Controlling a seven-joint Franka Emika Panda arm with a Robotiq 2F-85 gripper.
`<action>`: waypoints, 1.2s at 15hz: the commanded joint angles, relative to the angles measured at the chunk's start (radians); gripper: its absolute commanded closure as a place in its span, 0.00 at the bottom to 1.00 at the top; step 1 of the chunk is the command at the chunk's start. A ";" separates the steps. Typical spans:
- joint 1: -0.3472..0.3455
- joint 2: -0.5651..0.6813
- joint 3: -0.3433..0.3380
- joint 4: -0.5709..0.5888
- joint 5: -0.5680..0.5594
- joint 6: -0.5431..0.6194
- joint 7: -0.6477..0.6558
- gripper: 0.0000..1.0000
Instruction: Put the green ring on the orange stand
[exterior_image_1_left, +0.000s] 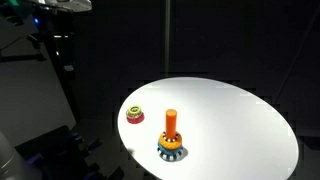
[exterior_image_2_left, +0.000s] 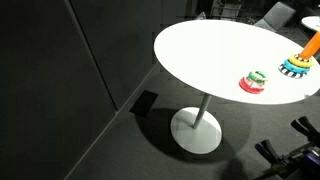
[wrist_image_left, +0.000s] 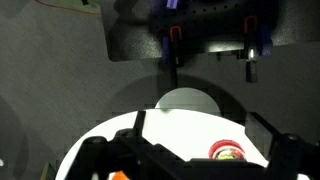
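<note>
Gripper (wrist_image_left: 188, 157) hangs high over the table (exterior_image_1_left: 240, 110), fingers spread and empty, presumably ready to grasp. Green ring (exterior_image_1_left: 134, 112) sits atop a red ring (exterior_image_1_left: 134, 120) near the tabletop's edge. Orange stand (exterior_image_1_left: 171, 122) is nearby (peg holding a yellow ring and a blue-and-black ring).

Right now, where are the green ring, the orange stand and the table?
green ring (exterior_image_1_left: 133, 110): in an exterior view, its top face.
orange stand (exterior_image_1_left: 171, 122): in an exterior view, middle of the upright peg.
table (exterior_image_1_left: 240, 115): in an exterior view, bare white top.
</note>
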 joint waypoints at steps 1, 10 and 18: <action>0.017 0.001 -0.012 0.002 -0.009 -0.004 0.011 0.00; 0.017 0.005 -0.013 0.003 -0.009 0.000 0.011 0.00; 0.016 0.067 -0.017 0.028 -0.011 0.054 0.016 0.00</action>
